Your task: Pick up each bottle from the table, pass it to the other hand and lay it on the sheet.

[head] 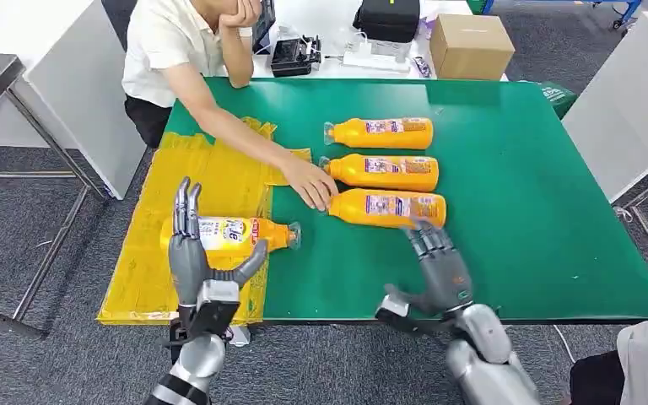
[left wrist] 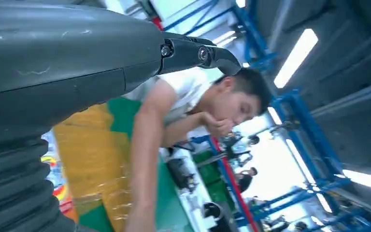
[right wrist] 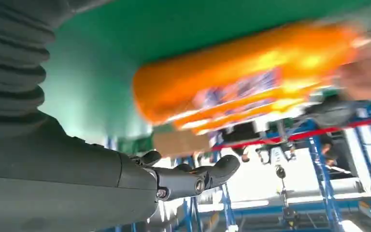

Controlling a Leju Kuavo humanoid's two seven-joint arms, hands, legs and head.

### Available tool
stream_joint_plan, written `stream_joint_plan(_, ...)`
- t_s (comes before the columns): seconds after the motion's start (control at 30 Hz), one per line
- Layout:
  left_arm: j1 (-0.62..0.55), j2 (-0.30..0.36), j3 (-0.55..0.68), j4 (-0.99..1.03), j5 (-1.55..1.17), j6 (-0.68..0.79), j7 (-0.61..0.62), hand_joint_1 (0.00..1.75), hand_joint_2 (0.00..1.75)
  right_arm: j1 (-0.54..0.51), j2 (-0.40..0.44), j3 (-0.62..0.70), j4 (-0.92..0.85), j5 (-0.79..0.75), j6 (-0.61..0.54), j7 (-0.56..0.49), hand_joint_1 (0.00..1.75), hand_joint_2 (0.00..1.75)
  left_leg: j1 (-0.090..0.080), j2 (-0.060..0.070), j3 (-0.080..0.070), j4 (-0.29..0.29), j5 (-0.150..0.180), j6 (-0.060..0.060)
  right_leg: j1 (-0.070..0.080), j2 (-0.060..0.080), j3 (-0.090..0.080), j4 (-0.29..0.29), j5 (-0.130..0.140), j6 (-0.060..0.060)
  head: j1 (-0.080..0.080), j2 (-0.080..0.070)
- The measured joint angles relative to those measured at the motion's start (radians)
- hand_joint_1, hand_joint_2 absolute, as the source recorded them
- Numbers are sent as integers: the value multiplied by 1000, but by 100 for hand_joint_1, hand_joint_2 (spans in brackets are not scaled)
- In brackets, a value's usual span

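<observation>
- Reaching over the green table, the right hand hangs just short of the nearest bottle, its fingers spread and holding nothing.
- A person's hand rests at that bottle's cap end; closing now could catch it or knock the bottle aside.
- Two more bottles lie just behind, so a nudge would likely roll one into the next.
- On the yellow sheet lies one bottle, with the left hand upright and empty over it; lowering could push it off.
</observation>
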Motion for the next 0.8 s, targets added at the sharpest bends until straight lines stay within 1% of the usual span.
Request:
stream_joint_plan(0.13,18,0,-15,-40,-7,1,-1,0,175,-32,-29,-21,42,16,-1,0,0,175,0,0,0,0,0,0,1,0,0,0,0,0,0,0)
stream_joint_plan(0.23,29,-2,-14,-55,-77,1,-22,0,175,-58,-35,-22,75,73,7,40,0,175,1,0,0,0,0,0,1,0,0,0,0,0,-1,0)
stream_joint_plan(0.37,22,-15,-25,-50,-28,1,-16,0,175,-177,-35,-13,209,132,77,63,0,175,1,2,0,0,0,0,1,0,-2,0,0,0,0,0)
stream_joint_plan(0.5,13,-23,-74,-22,30,0,-10,0,175,-280,-35,7,346,159,134,66,0,175,0,0,-1,0,2,2,0,0,-1,0,1,1,0,0)
stream_joint_plan(0.7,10,-24,-109,9,62,0,-9,0,175,-334,-36,32,452,180,180,92,0,175,0,0,-2,0,2,2,0,0,-1,0,1,1,0,0)
stream_joint_plan(0.8,4,-24,-118,16,73,0,0,0,175,-362,-36,50,490,195,250,134,0,175,0,2,-1,0,2,2,0,0,-2,0,1,1,0,0)
